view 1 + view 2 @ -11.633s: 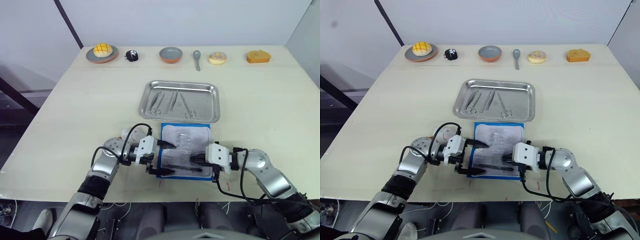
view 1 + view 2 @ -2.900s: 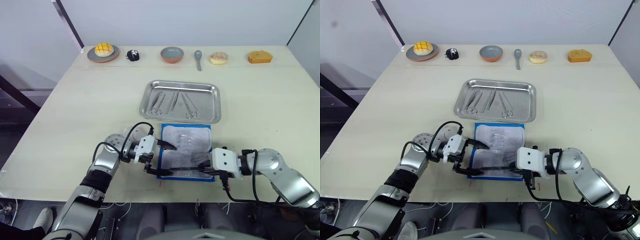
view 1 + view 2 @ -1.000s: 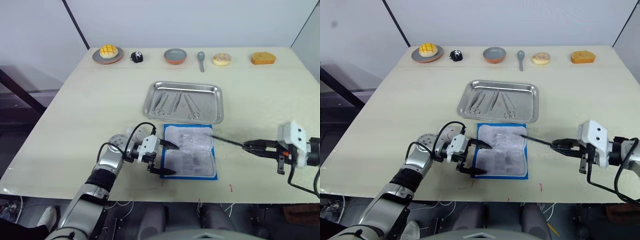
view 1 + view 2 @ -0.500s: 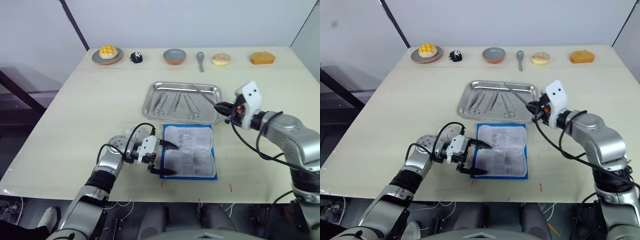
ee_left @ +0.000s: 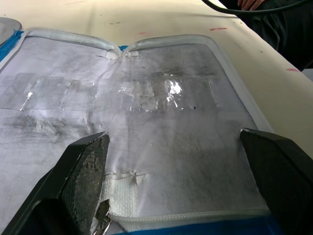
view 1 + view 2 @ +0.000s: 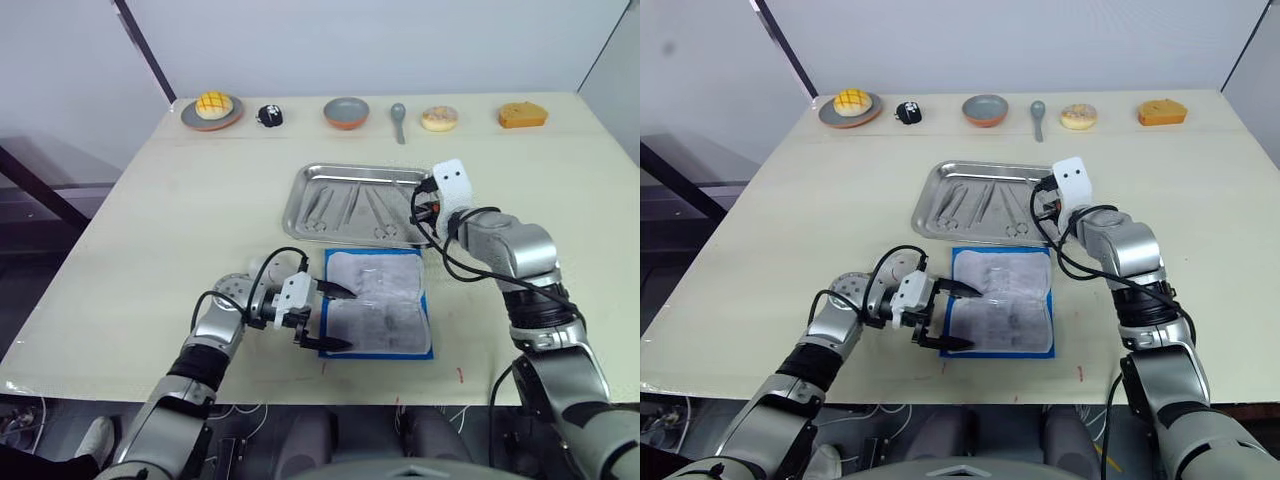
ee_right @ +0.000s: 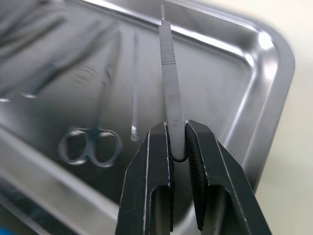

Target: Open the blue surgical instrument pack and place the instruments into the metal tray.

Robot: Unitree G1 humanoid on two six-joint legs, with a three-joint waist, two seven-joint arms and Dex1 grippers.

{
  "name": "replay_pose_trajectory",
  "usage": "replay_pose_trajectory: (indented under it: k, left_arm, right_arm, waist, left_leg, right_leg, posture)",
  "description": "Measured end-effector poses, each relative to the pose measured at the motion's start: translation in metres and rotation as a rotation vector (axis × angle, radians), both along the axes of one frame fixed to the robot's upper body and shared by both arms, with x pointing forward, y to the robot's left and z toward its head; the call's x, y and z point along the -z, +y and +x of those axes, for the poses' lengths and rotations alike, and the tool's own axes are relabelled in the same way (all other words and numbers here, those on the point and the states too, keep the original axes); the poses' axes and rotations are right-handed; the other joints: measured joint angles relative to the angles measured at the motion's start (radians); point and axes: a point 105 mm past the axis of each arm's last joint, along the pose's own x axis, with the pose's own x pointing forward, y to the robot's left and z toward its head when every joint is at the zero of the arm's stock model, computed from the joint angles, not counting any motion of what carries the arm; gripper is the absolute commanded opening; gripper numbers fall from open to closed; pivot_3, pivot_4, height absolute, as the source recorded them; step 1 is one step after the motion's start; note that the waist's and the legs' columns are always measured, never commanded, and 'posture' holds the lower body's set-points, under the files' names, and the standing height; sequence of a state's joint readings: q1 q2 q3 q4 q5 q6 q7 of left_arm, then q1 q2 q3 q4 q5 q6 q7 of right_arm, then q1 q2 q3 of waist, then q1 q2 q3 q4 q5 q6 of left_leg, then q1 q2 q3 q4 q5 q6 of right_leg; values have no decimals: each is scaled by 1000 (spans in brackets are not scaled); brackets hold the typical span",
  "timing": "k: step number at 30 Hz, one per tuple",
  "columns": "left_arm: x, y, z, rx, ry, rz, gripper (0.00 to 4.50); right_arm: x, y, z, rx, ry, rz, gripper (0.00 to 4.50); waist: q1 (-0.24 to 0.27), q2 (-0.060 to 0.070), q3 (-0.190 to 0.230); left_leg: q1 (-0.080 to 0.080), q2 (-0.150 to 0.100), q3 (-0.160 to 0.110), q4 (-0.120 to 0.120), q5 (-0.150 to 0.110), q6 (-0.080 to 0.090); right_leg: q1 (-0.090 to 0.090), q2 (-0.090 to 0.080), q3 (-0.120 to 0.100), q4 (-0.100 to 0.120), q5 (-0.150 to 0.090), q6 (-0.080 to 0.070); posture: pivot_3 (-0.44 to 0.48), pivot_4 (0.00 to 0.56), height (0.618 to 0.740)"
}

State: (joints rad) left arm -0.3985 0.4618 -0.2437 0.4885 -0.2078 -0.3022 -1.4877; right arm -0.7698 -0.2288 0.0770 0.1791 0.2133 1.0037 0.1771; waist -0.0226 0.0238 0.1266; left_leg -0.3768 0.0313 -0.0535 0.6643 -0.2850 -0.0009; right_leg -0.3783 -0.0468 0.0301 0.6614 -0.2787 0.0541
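My right gripper (image 7: 177, 139) pinches a scalpel handle (image 7: 168, 73) over the metal tray (image 6: 300, 215); instruments (image 7: 93, 142) at 9 o'clock look blurred.

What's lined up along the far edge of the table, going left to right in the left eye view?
Plate with a yellow bun → small black object → grey-and-orange bowl → grey spoon → doughnut → orange cake piece.

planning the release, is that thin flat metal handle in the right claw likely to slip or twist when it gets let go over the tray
Probably slippery: the slim flat silver scalpel-style handle is smooth metal, pinched near one end by the right claw, so it may pivot. It looks stiff and light. Over the shiny rectangular steel tray it would likely slide rather than roll.
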Motion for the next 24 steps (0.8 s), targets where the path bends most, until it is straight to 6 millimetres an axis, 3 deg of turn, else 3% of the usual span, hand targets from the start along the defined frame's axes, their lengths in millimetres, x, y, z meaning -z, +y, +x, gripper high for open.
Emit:
replay_pose_trajectory:
  k: [8,13,16,17,19,21,24]
  left_arm:
    - [0,0,-1,-5,-1,-2,4500]
    - [0,0,0,-5,0,-1,4500]
    - [0,0,0,-6,1,-1,4500]
    - [0,0,-1,-4,7,1,4500]
    - [-1,0,-2,-5,25,-3,4500]
    - [-3,-1,-4,-16,53,-30,4500]
    - [-7,-2,-6,-30,76,-61,4500]
  right_arm:
    - [18,2,5,27,48,-23,11]
    - [17,2,6,17,32,-26,2344]
    - [13,4,6,3,17,-16,3389]
    - [9,6,6,-15,0,-5,3926]
    - [-5,8,6,-52,-60,12,4416]
    - [-22,7,4,-102,-157,30,4416]
    - [-31,7,-5,-170,-234,66,4416]
  waist:
    - [-1,0,0]
    - [-2,0,0]
    - [-2,0,0]
    - [-2,0,0]
    - [-5,0,1]
    - [-8,0,1]
    - [-14,-2,3]
  left_leg:
    - [0,-1,0,0,0,0]
    - [0,-1,0,0,0,0]
    - [0,-1,0,0,0,0]
    - [0,-1,-1,0,0,0]
    - [-1,-1,-1,0,0,0]
    - [-2,-1,-2,0,0,0]
    - [-3,-1,-3,0,0,0]
  right_leg:
    - [0,0,0,0,0,0]
    - [0,0,0,0,0,0]
    - [0,0,0,0,0,0]
    - [0,0,0,-1,0,0]
    - [0,0,0,-1,0,0]
    - [0,0,0,-1,0,1]
    - [-1,0,-1,-1,-1,1]
  posture:
    - [0,150,732]
    - [0,150,732]
    - [0,150,732]
    - [0,150,732]
    - [0,150,732]
    - [0,150,732]
    - [0,150,732]
